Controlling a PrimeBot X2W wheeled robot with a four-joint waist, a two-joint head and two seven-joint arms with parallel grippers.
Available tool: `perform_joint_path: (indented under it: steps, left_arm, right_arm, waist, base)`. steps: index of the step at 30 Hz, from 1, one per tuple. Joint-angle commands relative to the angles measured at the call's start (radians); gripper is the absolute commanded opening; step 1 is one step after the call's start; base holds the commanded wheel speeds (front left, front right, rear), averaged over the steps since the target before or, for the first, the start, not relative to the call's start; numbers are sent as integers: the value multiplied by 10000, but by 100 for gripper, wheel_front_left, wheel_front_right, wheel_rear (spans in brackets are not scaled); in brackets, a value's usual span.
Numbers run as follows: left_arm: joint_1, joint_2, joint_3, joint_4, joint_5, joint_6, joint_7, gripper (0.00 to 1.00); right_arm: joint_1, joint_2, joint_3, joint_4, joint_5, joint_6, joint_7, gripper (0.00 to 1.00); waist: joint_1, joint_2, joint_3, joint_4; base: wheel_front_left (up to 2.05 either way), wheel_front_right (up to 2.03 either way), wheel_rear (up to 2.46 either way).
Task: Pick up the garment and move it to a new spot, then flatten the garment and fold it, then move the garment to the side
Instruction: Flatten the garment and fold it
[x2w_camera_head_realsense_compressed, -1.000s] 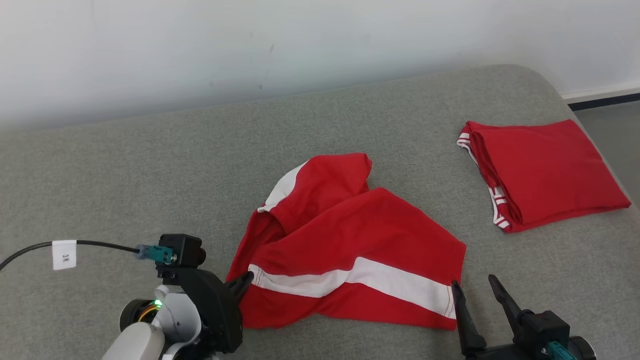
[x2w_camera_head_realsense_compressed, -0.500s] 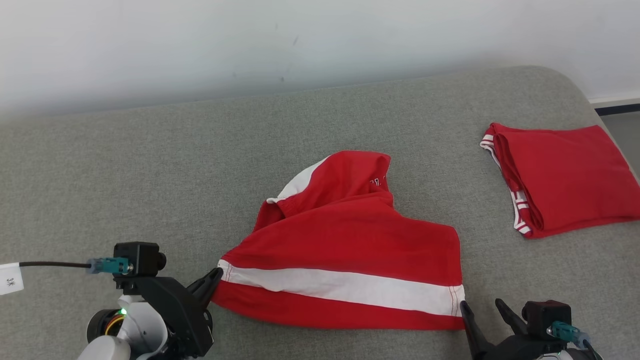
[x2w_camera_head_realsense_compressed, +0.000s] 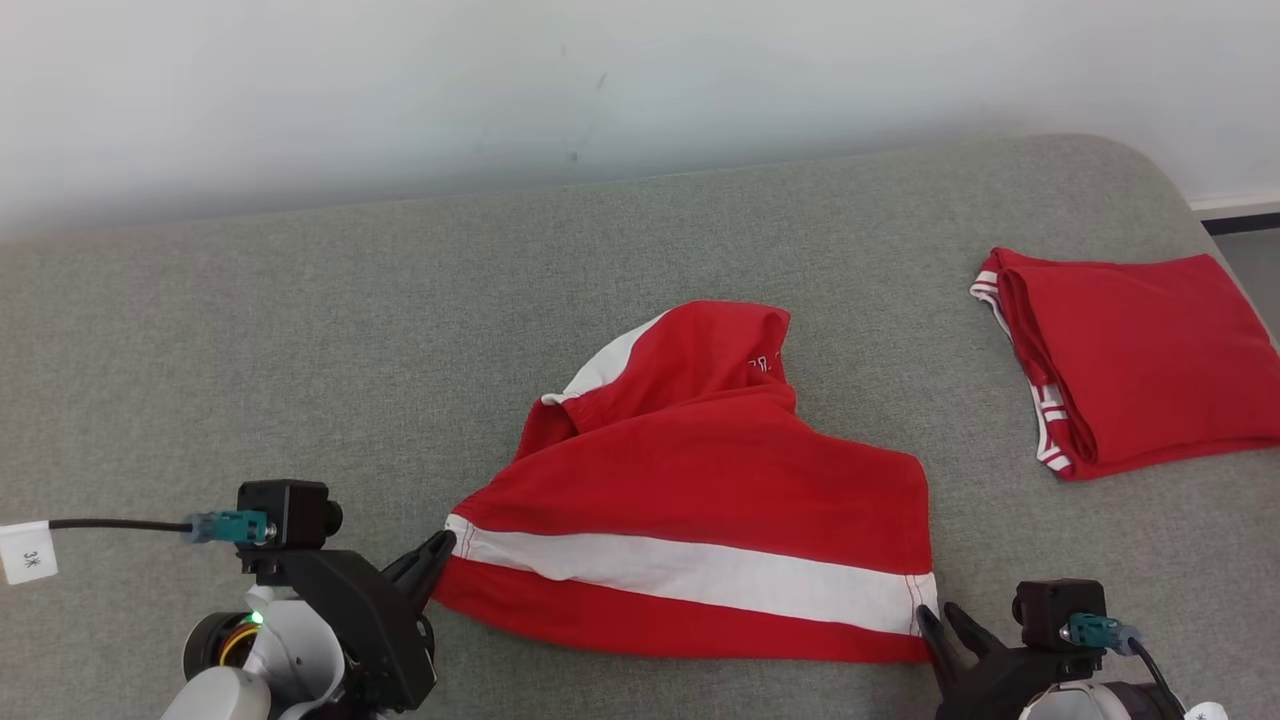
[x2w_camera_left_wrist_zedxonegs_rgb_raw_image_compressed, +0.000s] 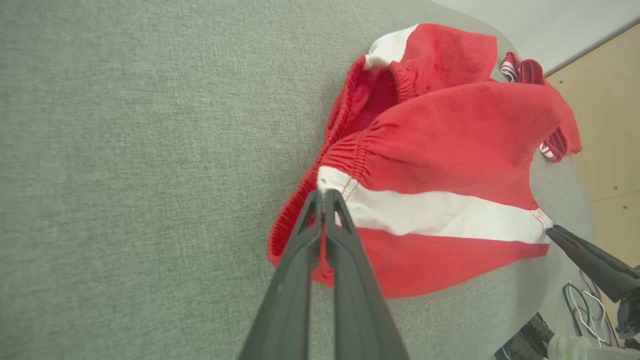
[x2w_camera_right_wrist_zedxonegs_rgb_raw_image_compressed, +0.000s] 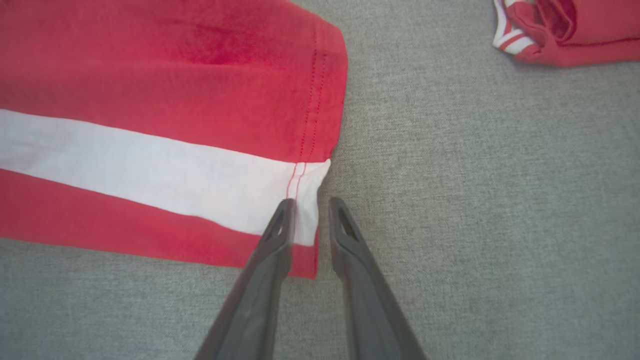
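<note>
The garment (x2w_camera_head_realsense_compressed: 700, 480), red shorts with a white stripe, lies spread on the grey cushion (x2w_camera_head_realsense_compressed: 300, 350). My left gripper (x2w_camera_head_realsense_compressed: 440, 548) is shut on the waistband end of the stripe, and in the left wrist view its tips (x2w_camera_left_wrist_zedxonegs_rgb_raw_image_compressed: 322, 192) pinch the white corner of the garment (x2w_camera_left_wrist_zedxonegs_rgb_raw_image_compressed: 450, 150). My right gripper (x2w_camera_head_realsense_compressed: 940, 615) is at the opposite hem. In the right wrist view the garment (x2w_camera_right_wrist_zedxonegs_rgb_raw_image_compressed: 150, 100) has its stitched hem edge between the right gripper (x2w_camera_right_wrist_zedxonegs_rgb_raw_image_compressed: 310, 202), whose jaws stand slightly apart, one over the white stripe and one on the cushion.
A second red garment (x2w_camera_head_realsense_compressed: 1140, 360), folded, lies at the cushion's far right, also seen as the folded garment (x2w_camera_right_wrist_zedxonegs_rgb_raw_image_compressed: 575, 25) in the right wrist view. A pale wall runs behind. The cushion's rounded right edge drops to grey floor (x2w_camera_head_realsense_compressed: 1250, 250). Bare cushion spreads to the left.
The garment has been drawn out wider, so its stripe runs straighter. My right gripper's fingers have narrowed around the hem. The head camera has shifted a little.
</note>
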Motion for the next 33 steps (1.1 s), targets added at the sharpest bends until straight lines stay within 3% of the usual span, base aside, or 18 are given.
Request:
perform_joint_path:
  steps: [1, 4, 6, 7, 15, 25, 33]
  left_arm:
    - [-37, 5, 3, -40, 19, 36, -94, 0]
    - [-43, 25, 12, -27, 37, 51, -108, 0]
    - [-40, 33, 22, -8, 36, 52, -136, 0]
    - [-42, 36, 24, 1, 44, 52, -159, 0]
    - [-118, -31, 132, -28, 13, -71, -517, 0]
    - [-899, -530, 1338, -839, -854, -761, -2210, 0]
    - [-1743, -896, 1908, -1816, -1979, -989, -2230, 0]
  right_arm:
    - [-15, 9, 29, -46, 98, -19, 17, 36]
    - [-11, 10, 81, -85, 143, -19, 59, 30]
    - [2, 8, 103, -95, 148, -19, 62, 16]
    - [7, 8, 117, -104, 151, -19, 66, 0]
    - [-170, 9, 132, -316, 159, -19, -167, 0]
    - [-1348, -23, -256, -2246, 15, -19, -1208, 0]
    - [-2923, -934, -213, -3590, 85, -19, -1416, 0]
  waist:
    - [0, -1, 10, 6]
    - [0, -1, 30, 7]
    - [0, -1, 35, 10]
    - [0, -1, 35, 14]
    - [0, -1, -13, 22]
    - [0, -1, -348, 11]
    - [0, -1, -750, -67]
  base:
    - [0, 0, 0]
    - [0, 0, 0]
    - [0, 0, 0]
    - [0, 0, 0]
    - [0, 0, 0]
    - [0, 0, 0]
    - [0, 0, 0]
